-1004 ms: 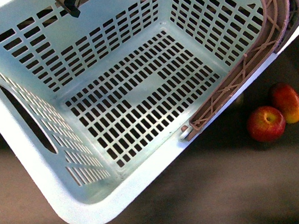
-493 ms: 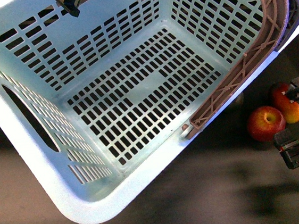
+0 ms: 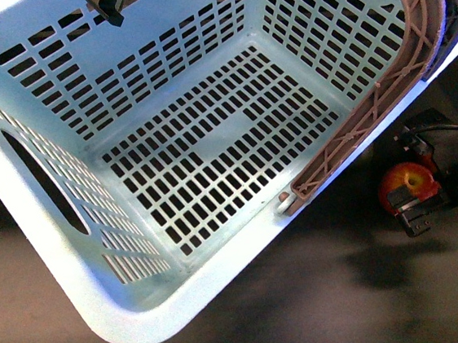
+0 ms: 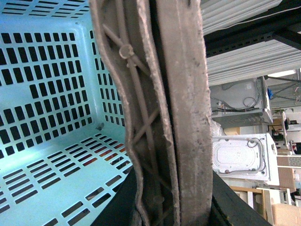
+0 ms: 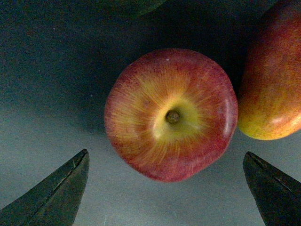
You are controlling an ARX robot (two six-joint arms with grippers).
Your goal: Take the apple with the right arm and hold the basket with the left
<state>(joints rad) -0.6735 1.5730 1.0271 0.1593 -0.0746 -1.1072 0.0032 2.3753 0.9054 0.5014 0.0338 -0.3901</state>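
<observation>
Only the right wrist view shows a red-yellow fruit (image 5: 273, 80) just beside the apple (image 5: 171, 115), which lies on the table (image 5: 47, 117), centred between the right pincer's (image 5: 165, 154) spread-apart tips, untouched.

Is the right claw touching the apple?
Apart. Right wrist view: table shows between the apple and both fingertips of the open right claw.

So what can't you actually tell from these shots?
- Apple: in the front view, partly covered by the right gripper.
- Elongated red-and-yellow fruit: cut off by the right wrist view's edge, and hidden behind the arm in the front view.
- Left jaws' hold: the handle of the basket fills the left wrist view.
- Basket's far rim: cut off at the front view's top edge.
</observation>
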